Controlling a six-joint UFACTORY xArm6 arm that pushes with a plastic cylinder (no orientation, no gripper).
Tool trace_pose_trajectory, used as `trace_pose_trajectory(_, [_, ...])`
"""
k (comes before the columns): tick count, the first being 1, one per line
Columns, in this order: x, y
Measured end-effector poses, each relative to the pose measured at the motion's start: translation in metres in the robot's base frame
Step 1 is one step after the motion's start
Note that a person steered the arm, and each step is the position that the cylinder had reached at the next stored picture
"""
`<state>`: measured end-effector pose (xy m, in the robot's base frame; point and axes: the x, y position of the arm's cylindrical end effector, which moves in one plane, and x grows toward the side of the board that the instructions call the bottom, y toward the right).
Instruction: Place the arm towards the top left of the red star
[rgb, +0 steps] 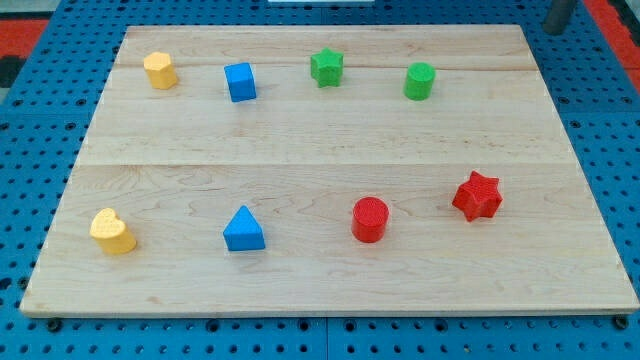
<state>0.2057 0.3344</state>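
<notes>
- Up in the frame's top right corner, a dark rod (558, 16) pokes in, off the wooden board (320, 290) – only a short stretch shows, so I cannot tell whether that end is my tip.
- No gripper here, so nothing stands open, closed or clamped.
- Red star (477, 195) sits on the right side of the board, in the lower row, well apart from the rod.
- Just left of it and a little lower – a red cylinder (369, 219), then a blue triangle (243, 229) and a yellow heart (112, 231) at lower left.
- Upper row, left to right: a yellow block (160, 70), shape unclear, a blue cube (240, 81), a green star (326, 67), a green cylinder (419, 80).
</notes>
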Motion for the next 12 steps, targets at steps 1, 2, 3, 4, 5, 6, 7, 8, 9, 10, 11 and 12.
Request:
trace_pose_trajectory(1, [0.078, -0.018])
trace_pose_trajectory(2, [0.136, -0.049])
trace_pose_trajectory(3, [0.203, -0.063])
trace_pose_trajectory(4, [0.249, -0.082])
trace_pose_trajectory(5, [0.256, -0.104])
trace_pose_trajectory(6, [0.262, -0.114])
trace_pose_trajectory(7, [0.22, -0.17])
trace_pose_trajectory(8, [0.208, -0.235])
trace_pose_trajectory(9, [0.216, -0.238])
trace_pose_trajectory(10, [0.289, -0.211])
trace_pose_trajectory(11, [0.275, -0.204])
trace_pose_trajectory(12, [0.261, -0.199])
